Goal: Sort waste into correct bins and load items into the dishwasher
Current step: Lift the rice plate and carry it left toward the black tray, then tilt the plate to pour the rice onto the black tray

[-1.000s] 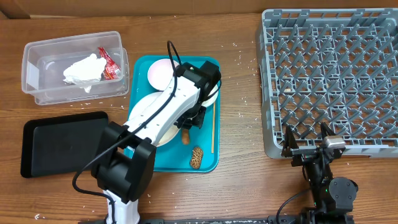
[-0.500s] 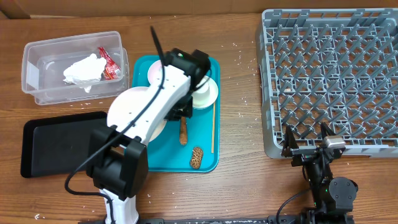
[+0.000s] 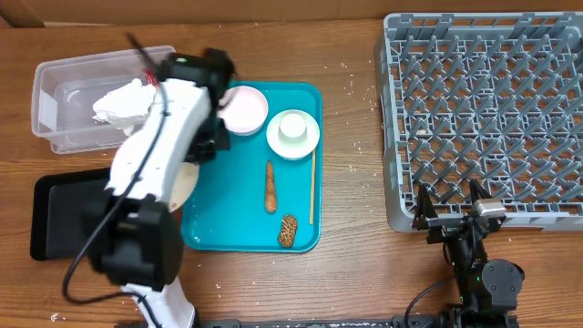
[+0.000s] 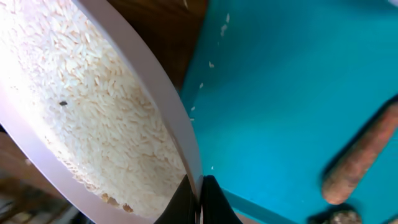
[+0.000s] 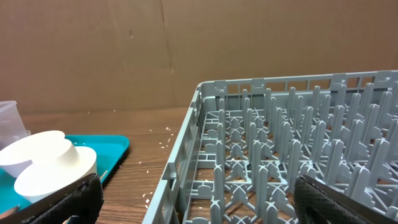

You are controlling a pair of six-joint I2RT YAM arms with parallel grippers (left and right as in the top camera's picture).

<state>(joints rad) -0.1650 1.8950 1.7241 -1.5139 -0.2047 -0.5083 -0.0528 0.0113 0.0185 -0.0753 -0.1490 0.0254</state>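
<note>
Left wrist view: left claw [image 4: 200,196] pinches the large round white plate [image 4: 158,99] by its rim, seemingly tilted at the teal tray's [image 4: 292,74] nine o'clock edge; rice grains [image 4: 74,93] could slide onto the surface [image 3: 355,273]. Right claw [image 3: 448,208] spread.

My left arm [image 3: 159,137], blurred overhead, hides most of the large plate [image 4: 93,112]; the wrist view's edge crops the long brown scrap [image 4: 364,155].

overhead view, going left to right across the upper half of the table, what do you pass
clear tub -> small plate -> cup -> grey dish rack
</note>
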